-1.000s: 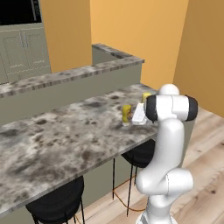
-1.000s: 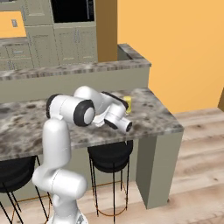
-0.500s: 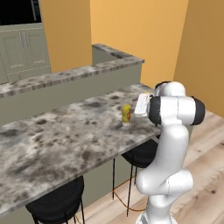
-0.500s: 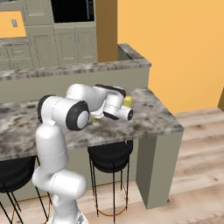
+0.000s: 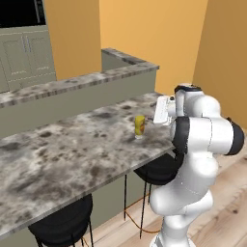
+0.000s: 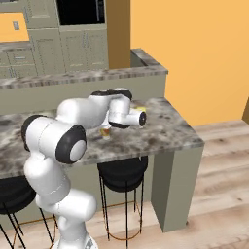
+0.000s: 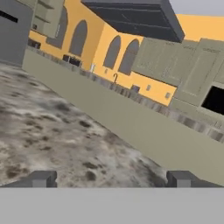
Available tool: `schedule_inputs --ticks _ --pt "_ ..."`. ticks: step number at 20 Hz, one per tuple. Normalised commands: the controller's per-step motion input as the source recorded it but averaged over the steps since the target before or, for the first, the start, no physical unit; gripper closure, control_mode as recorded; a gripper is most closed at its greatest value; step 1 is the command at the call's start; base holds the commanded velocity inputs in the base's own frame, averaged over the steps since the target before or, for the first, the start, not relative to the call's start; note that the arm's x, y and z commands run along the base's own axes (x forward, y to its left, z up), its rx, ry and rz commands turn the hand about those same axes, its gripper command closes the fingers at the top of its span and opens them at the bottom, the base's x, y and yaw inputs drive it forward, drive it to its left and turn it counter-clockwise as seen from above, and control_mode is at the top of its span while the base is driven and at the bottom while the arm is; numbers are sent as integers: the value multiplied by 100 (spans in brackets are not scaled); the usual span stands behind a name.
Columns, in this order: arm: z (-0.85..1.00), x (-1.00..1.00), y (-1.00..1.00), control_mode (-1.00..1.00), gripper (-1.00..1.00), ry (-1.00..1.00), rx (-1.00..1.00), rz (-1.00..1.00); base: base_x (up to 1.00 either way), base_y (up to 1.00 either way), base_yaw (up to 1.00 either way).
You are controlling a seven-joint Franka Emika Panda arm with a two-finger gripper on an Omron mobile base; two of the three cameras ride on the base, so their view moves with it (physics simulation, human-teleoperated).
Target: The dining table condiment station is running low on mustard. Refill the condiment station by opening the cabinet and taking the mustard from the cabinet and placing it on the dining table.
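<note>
Left base view has the mustard point(image 5: 140, 125) upright on the dining table point(image 5: 72, 154), middle of the frame, just left of the gripper point(image 5: 160, 112), whose jaws are wide apart and empty. For a clean finish, I think the arm should pull straight away, so no link touches the bottle.

The long bar-style dining table point(image 5: 72, 154) has a mottled grey-brown stone top, a raised back ledge along its far side and beige-grey sides. One small yellow squeeze bottle of mustard point(image 5: 140, 125) stands upright on the top, toward the right end, nearer the front edge than the ledge.
</note>
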Motion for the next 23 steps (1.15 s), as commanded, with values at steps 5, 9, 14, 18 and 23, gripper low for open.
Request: schedule_inputs --ticks 5,9,14,18,23 --pt "56 -64 26 -100 -100 -9 -21 -5 0 0 0" --pt "47 -85 27 -100 -100 -5 -19 -13 0 0 0" --pt "44 -92 35 -100 -100 -12 -24 -17 0 0 0" --pt "42 -93 42 -100 -100 -20 -31 -19 0 0 0" --pt "39 -97 47 -100 -100 -32 -35 -16 0 0 0"
